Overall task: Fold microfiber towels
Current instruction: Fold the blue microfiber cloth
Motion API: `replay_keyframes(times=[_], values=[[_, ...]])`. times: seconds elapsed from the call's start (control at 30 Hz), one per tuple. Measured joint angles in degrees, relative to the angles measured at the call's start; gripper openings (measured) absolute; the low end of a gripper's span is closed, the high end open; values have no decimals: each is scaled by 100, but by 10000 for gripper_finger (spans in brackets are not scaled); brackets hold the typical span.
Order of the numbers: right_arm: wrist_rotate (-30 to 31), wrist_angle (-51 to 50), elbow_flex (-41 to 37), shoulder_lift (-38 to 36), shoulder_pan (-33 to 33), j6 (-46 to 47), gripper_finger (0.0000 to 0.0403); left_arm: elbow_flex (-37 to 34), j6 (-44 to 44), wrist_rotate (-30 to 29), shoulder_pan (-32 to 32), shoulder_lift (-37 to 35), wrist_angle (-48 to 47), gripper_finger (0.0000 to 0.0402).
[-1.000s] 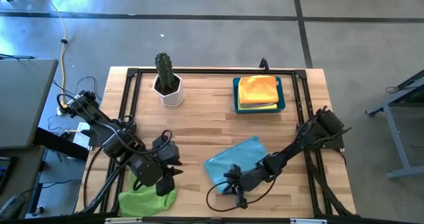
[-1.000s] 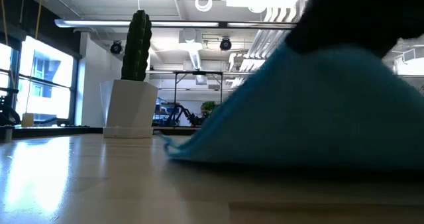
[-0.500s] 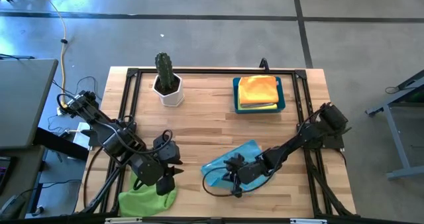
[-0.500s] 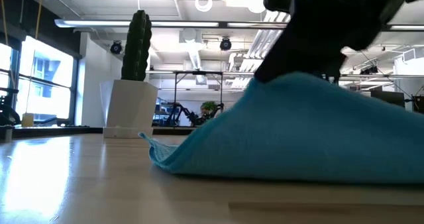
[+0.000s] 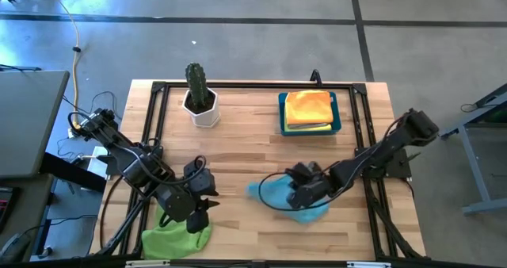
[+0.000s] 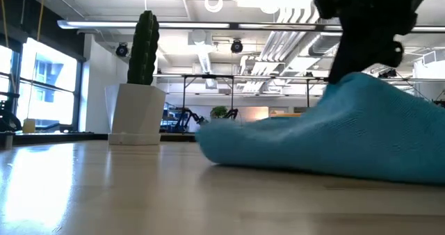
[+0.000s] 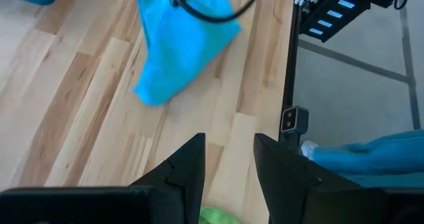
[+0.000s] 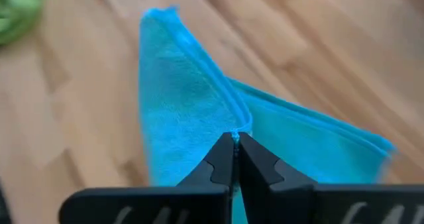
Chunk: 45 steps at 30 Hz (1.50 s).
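A light blue towel (image 5: 291,203) lies bunched on the table's near right part; it also shows in the low view (image 6: 327,141) and the left wrist view (image 7: 180,44). My right gripper (image 5: 298,185) is shut on it above its far side. A lime green towel (image 5: 176,238) lies crumpled at the near left edge. My left gripper (image 7: 228,163) is open and empty, just beyond the green towel's far edge (image 7: 221,216). Orange and yellow towels (image 5: 307,109) lie stacked in the blue bin (image 5: 339,119). My right gripper pinches the light blue towel at a hemmed edge (image 8: 233,123) between its two fingertips (image 8: 224,159). One layer or several, I cannot tell. That part is raised (image 6: 358,82), and the cloth slopes slackly down from it onto the table (image 6: 229,148).
A potted cactus (image 5: 198,93) in a white pot stands at the far left. The blue bin stands at the far right. A black frame (image 5: 238,86) runs around the tabletop. Bare wood (image 5: 245,153) lies between the two arms and the cactus.
My right gripper has gone from the near edge up and toward the far right, staying shut on the blue towel. The towel's near-left part has been drawn up and over the rest, so the spread cloth is now a smaller bunched shape.
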Motion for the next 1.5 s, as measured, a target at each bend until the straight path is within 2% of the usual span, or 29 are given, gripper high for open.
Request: replay_keyframes(times=[0.13, 0.33, 0.67, 0.87, 1.0, 1.2, 1.5], values=[[46, -872, 0, -257, 2, 575, 0, 0, 125, -62, 0, 0, 0, 117], [-83, -1636, 0, -486, 11, 1217, 0, 0, 221, -101, 35, 0, 2, 117], [-49, -1826, 0, -514, 247, 1674, 0, 0, 268, -101, 112, 0, 2, 117], [-66, -2403, 0, -514, 269, 2214, 0, 0, 268, -98, 225, 0, 2, 117], [-457, -2765, 0, -514, 267, 2502, 0, 0, 268, -98, 324, 0, 0, 117], [-1368, -2709, 44, -514, 479, 2629, 0, 0, 484, -78, 414, 0, 2, 117], [-2029, -3027, 52, -514, 984, 3632, 0, 0, 710, -74, 572, 0, 2, 117]])
